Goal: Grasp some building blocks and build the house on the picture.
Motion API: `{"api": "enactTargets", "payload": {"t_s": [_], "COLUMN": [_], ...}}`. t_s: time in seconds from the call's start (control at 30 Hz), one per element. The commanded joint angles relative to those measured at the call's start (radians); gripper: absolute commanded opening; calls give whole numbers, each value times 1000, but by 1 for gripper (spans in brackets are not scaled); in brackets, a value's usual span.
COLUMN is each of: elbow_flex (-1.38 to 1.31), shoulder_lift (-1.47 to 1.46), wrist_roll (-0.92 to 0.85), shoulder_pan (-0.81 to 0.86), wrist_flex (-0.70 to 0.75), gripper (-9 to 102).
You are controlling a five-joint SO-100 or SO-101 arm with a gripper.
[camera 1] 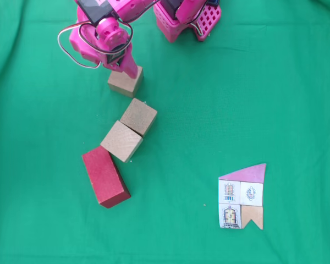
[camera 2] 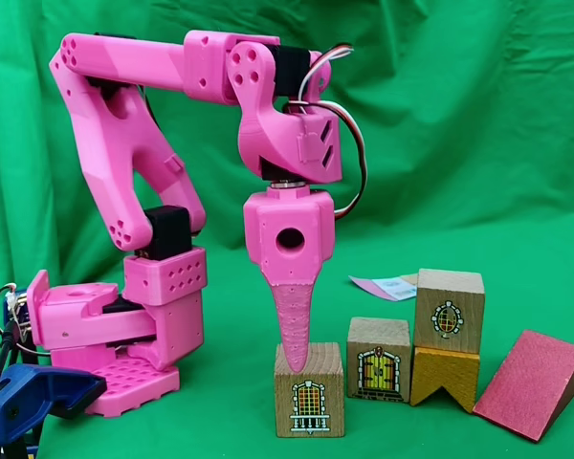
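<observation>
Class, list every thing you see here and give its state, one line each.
Window cube: upright on cloth.
Door cube: upright on cloth.
Round-window cube: stacked on notched block.
Red block: lying on cloth, unstacked.
Picture: flat on cloth.
Gripper: points down, tip at Window cube's top; jaws unclear.

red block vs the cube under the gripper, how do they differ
The red block is dark red, longer, and wedge-shaped with a sloping face in the side fixed view; the cube under the gripper is light tan, squarer, with a printed window on its front. The red block lies apart from the gripper; the cube sits directly beneath it. Both are wood.
</observation>
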Motion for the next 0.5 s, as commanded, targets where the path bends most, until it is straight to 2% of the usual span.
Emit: {"api": "enactTargets", "payload": {"t_s": [0.0,0.47], "elbow_flex": [-20,-20], "shoulder_lift": [-2,-35], "wrist_roll": [-8,-11], "shoulder_pan": [-28,-91], "wrist_flex": [-25,-12], "gripper": [33,33]}}
